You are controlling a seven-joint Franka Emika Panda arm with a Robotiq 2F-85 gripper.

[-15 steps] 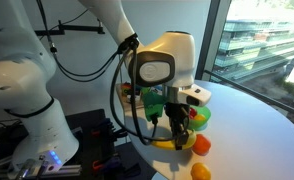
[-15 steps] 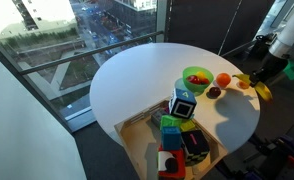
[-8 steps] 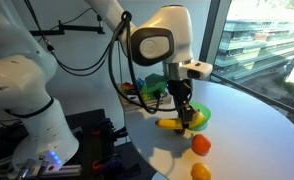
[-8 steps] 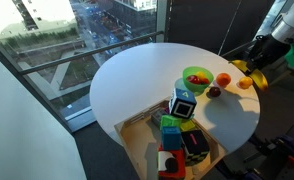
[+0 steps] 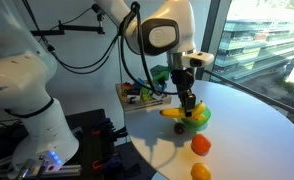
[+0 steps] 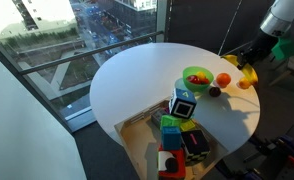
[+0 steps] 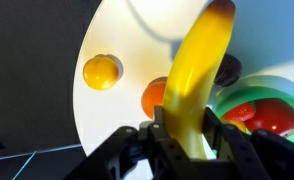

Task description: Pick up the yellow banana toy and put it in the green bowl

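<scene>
My gripper (image 7: pixel 185 140) is shut on the yellow banana toy (image 7: pixel 195 75) and holds it in the air above the white table. The banana also shows in both exterior views (image 5: pixel 175 113) (image 6: pixel 243 71), hanging under the gripper (image 5: pixel 188 103). The green bowl (image 7: pixel 249 100) lies to the right in the wrist view, with a red item (image 7: pixel 271 115) inside. It shows just behind the banana in an exterior view (image 5: pixel 199 118) and left of the gripper in an exterior view (image 6: pixel 196 77).
Two orange fruit toys (image 5: pixel 200 145) (image 5: pixel 199 172) lie on the round white table (image 6: pixel 137 85) near its edge. A dark round item (image 6: pixel 214 92) sits beside the bowl. A tray of mixed objects (image 6: pixel 179 135) stands at the table's edge. Windows line one side of the room.
The gripper has risen with the banana and carried it closer to the green bowl. The banana hangs higher above the table than before.
</scene>
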